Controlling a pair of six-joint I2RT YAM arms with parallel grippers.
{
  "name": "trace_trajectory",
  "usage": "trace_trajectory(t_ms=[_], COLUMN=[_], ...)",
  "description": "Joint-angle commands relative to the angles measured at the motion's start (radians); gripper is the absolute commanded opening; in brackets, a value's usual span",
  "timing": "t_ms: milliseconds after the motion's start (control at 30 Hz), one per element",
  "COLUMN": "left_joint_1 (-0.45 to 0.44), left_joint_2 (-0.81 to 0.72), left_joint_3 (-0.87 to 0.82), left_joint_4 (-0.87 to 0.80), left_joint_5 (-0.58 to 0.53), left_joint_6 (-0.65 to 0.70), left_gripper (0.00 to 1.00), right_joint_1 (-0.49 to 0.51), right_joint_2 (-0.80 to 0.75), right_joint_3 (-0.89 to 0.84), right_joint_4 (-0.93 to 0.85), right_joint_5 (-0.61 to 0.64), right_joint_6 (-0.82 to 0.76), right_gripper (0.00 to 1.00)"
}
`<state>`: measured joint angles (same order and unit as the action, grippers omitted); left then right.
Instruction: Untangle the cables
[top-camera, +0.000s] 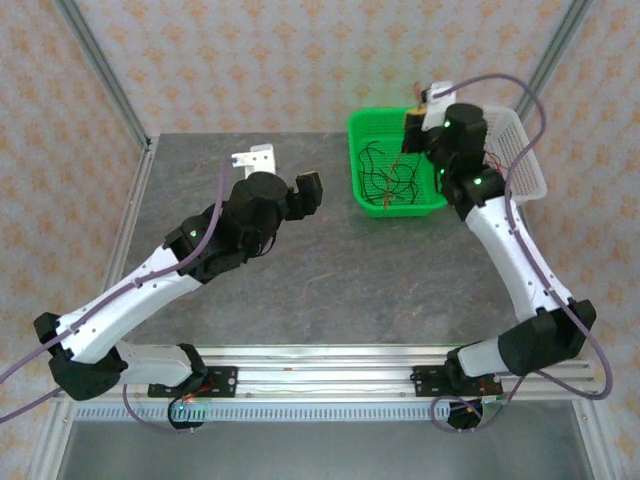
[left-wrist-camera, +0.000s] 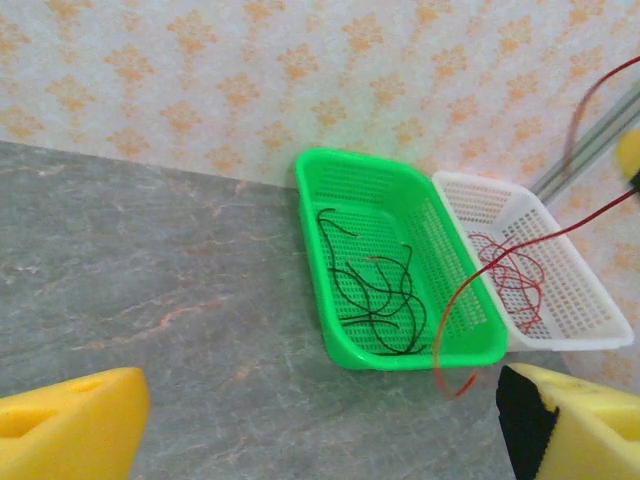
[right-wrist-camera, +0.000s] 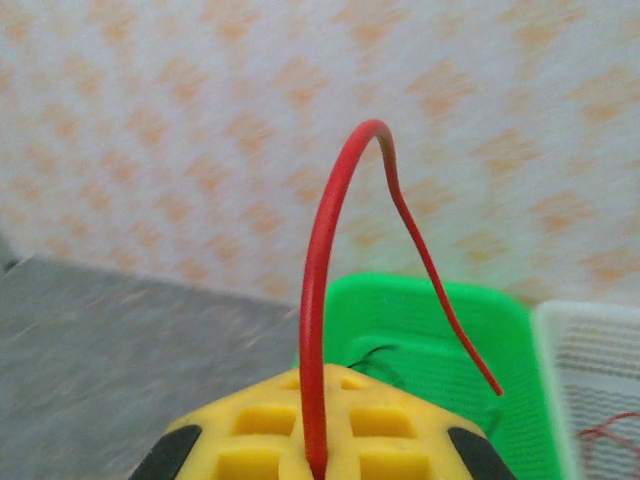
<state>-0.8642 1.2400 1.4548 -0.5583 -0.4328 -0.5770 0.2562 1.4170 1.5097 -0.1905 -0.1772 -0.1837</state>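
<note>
Wallpaper (right-wrist-camera: 150, 120) behind; red cable (right-wrist-camera: 318, 300) vanishes into right gripper (right-wrist-camera: 315, 440).

Cables (left-wrist-camera: 372, 300) in L basket (left-wrist-camera: 316, 255) (touching R basket (left-wrist-camera: 570, 342)), table (left-wrist-camera: 150, 280) far-R

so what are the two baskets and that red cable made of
Green basket: moulded plastic by the look, slightly glossy, walls a fine grid of holes. White basket: same perforated plastic, duller. Red cable: thin wire in smooth red insulation, probably plastic; it holds an arch.
</note>
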Motion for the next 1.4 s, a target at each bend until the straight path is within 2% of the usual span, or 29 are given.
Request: trace_trajectory(t_ms=[0, 200, 433, 733, 933, 1200, 1367], left_joint_1=[-0.001, -0.001, -0.001, -0.001, -0.001, -0.001, -0.001], left_joint_2=[-0.049, -0.108, -0.170, -0.255, -0.266, -0.236, -0.215], left_joint_3=[-0.054, -0.113, -0.172, -0.244, -0.246, -0.231, -0.237], left_joint_4=[0.048, 0.071, 0.084, 0.073, 0.055, 0.036, 0.033], left_joint_5=[-0.062, -0.090, -0.130, -0.175, -0.206, -0.210, -0.196], left_joint_6=[0.005, 0.011, 0.006, -0.004, -0.003, -0.037, -0.046], left_gripper=[0.91, 0.91, 0.90, 0.90, 0.90, 0.90, 0.90], right_joint_1=[-0.091, -0.230, -0.342, -0.444, -0.455, -0.456, -0.456], right_joint_2=[0.076, 0.293, 0.533, 0.703, 0.803, 1.024, 1.075], right_joint_3=[0.129, 0.374, 0.616, 0.655, 0.615, 0.772, 0.768], right_joint_4=[-0.015, -0.019, -0.067, -0.057, -0.082, -0.312, -0.360], right_joint_5=[0.048, 0.057, 0.085, 0.125, 0.129, 0.089, 0.035], right_joint_6=[0.005, 0.024, 0.060, 0.118, 0.115, 0.171, 0.227], right_gripper=[0.00, 0.00, 0.00, 0.00, 0.00, 0.02, 0.07])
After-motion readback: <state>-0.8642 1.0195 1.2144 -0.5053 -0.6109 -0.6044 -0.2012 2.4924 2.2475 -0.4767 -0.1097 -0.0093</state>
